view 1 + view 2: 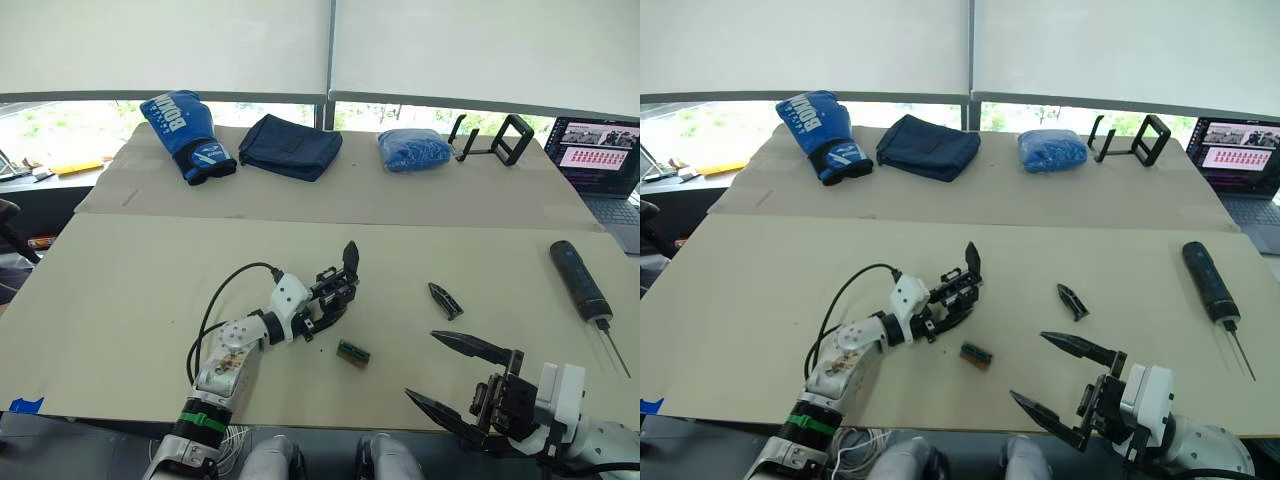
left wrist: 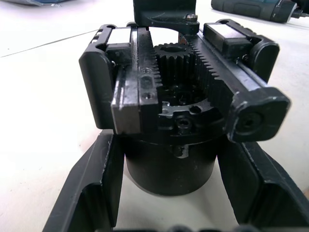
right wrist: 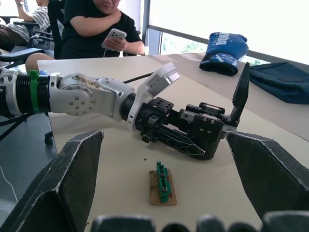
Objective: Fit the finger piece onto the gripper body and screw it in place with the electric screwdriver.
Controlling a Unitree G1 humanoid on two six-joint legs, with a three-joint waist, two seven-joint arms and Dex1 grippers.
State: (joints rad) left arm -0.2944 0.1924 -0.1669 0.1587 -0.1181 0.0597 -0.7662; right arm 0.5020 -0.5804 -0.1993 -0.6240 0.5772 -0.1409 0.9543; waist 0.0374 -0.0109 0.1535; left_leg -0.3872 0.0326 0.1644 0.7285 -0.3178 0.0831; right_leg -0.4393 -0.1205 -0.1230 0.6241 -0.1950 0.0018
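Note:
My left gripper (image 1: 322, 308) is shut on the gripper body (image 1: 338, 284), a small black assembly lying near the middle of the table with its pointed finger sticking up. In the left wrist view my fingers (image 2: 91, 188) sit on either side of its round base (image 2: 169, 169). The finger piece (image 1: 445, 299), small, black and tapered, lies flat on the table to the right of it. Farther right lies the electric screwdriver (image 1: 579, 279), with its thin bit pointing toward the front edge. My right gripper (image 1: 427, 366) hovers open by the front edge, in front of the finger piece, with nothing between its fingers.
A small green-and-brown block (image 1: 352, 352) lies just in front of the gripper body. On the back table sit a blue boxing glove (image 1: 185, 122), a navy cloth (image 1: 291, 146), a blue bag (image 1: 413, 150) and a black stand (image 1: 492, 140). A laptop (image 1: 605, 160) is at far right. A person (image 3: 96, 29) sits beyond the left end of the table.

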